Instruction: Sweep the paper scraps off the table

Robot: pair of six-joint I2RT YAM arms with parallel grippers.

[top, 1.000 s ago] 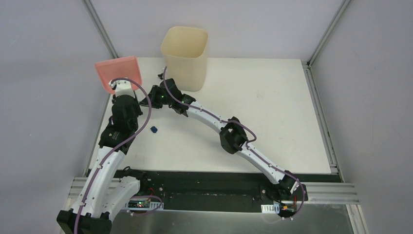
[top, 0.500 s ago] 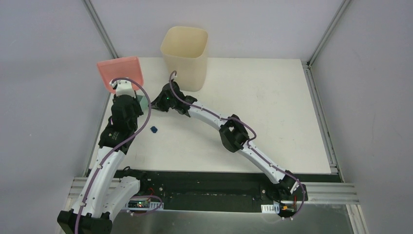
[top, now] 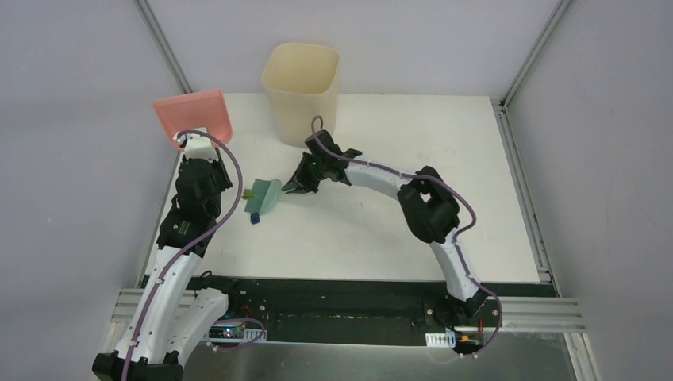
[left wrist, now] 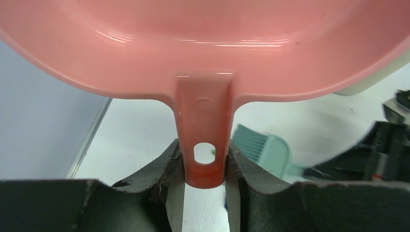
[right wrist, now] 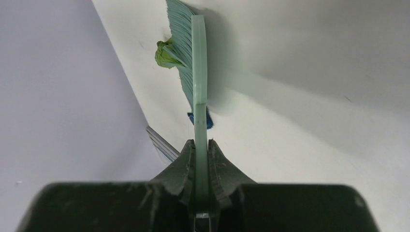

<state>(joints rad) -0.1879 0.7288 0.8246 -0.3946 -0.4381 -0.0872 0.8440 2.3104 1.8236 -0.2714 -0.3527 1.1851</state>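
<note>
Brush [right wrist: 198,72] sticks fwd from betw. R fingers [right wrist: 180,169]; far scrap [right wrist: 166,54] just L of its far end, near scrap [right wrist: 208,121] under it, closer in. Dustpan [left wrist: 203,43] ahead of L fingers [left wrist: 160,170], handle betw. them.

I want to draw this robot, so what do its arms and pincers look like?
The left arm and right arm are white tubes joined by chunky black joints. A thin purple cable loops along each one. A tiny green light glows near the right wrist. The left pincer and right pincer each have two dark fingers.
</note>
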